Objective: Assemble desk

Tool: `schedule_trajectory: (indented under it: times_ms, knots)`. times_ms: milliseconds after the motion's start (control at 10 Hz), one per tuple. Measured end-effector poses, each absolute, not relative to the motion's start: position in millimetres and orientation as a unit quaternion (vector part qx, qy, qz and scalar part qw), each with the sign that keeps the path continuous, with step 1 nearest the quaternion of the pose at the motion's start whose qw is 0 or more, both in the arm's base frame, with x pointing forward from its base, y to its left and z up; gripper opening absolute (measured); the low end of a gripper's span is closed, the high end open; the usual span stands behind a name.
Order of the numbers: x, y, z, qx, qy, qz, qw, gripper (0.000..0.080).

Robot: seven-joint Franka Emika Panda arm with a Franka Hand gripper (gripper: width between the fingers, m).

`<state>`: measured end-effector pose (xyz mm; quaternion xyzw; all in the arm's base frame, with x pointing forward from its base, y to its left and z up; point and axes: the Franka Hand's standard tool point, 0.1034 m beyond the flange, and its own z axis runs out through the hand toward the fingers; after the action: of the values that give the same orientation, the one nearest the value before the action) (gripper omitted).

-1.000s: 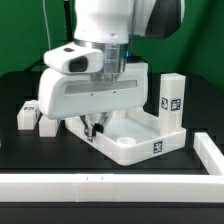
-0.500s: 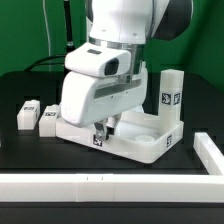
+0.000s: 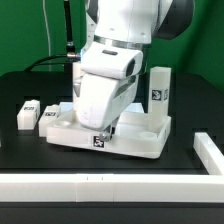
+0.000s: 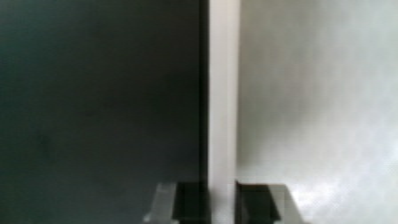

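The desk top (image 3: 140, 146) is a white tray lying on the black table, seen in the exterior view's middle. One leg (image 3: 159, 91) with a black-and-white tag stands upright in its far right corner. My gripper (image 3: 108, 127) reaches down at the tray's front left rim and is shut on that rim. In the wrist view the thin white rim wall (image 4: 222, 100) runs straight between my dark fingers (image 4: 180, 202), with my gripper (image 4: 222, 205) closed on it. Two loose legs (image 3: 28, 113) (image 3: 50, 120) lie to the exterior view's left of the tray.
A long white border wall (image 3: 100, 185) runs along the table's front and turns up at the exterior view's right (image 3: 210, 152). A black cable (image 3: 66, 35) hangs behind the arm. The arm's bulk hides the tray's back left part.
The desk top, held by its rim, has swung and slid toward the exterior view's left, carrying the upright leg with it. My arm has turned along with it. The loose legs stayed put.
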<state>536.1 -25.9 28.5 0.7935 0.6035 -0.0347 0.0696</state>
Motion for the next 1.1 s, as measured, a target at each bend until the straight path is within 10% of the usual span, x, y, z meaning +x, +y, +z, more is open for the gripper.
schedule_trajectory:
  times_ms: [1100]
  knots:
    - [614.4,31.6,33.1,0.749,0.657,-0.035,0.077,0.0062]
